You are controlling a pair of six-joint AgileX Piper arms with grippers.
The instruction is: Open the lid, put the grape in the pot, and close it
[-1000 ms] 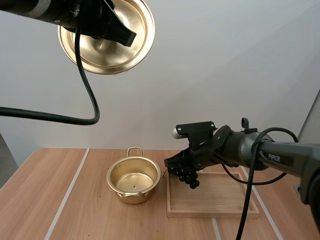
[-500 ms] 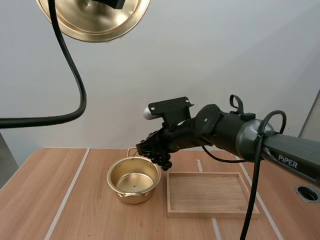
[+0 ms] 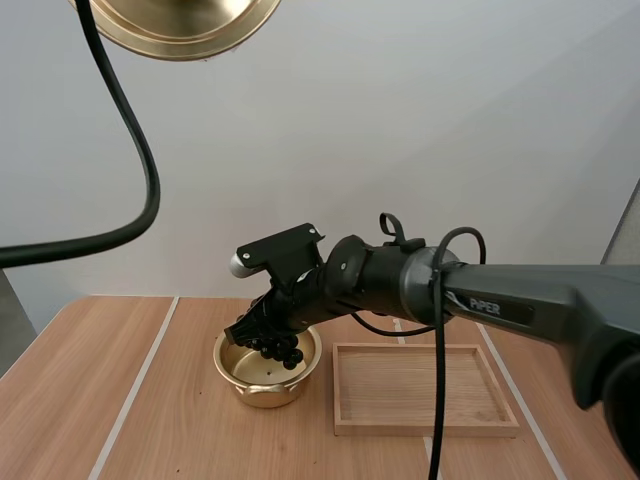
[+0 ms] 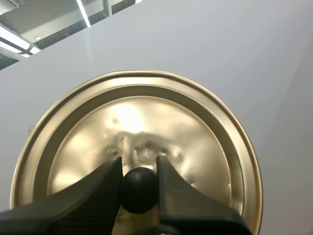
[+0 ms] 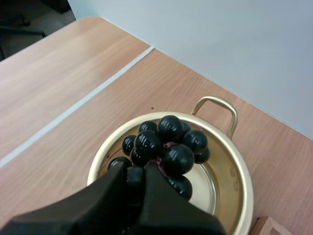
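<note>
A small gold pot stands open on the wooden table, left of the tray. My right gripper is shut on a bunch of dark grapes that hangs just above the pot's mouth. In the right wrist view the grapes dangle from the gripper over the pot, whose handle points away. The gold lid is held high at the upper left of the high view. In the left wrist view my left gripper is shut on the lid's black knob, the lid behind it.
A shallow wooden tray lies on the table right of the pot, close to it. White seams run along the tabletop. A white wall rises behind the table.
My right gripper carried the grapes left from over the tray to above the pot and lowered them. The lid rose higher and now is partly out of the high view.
</note>
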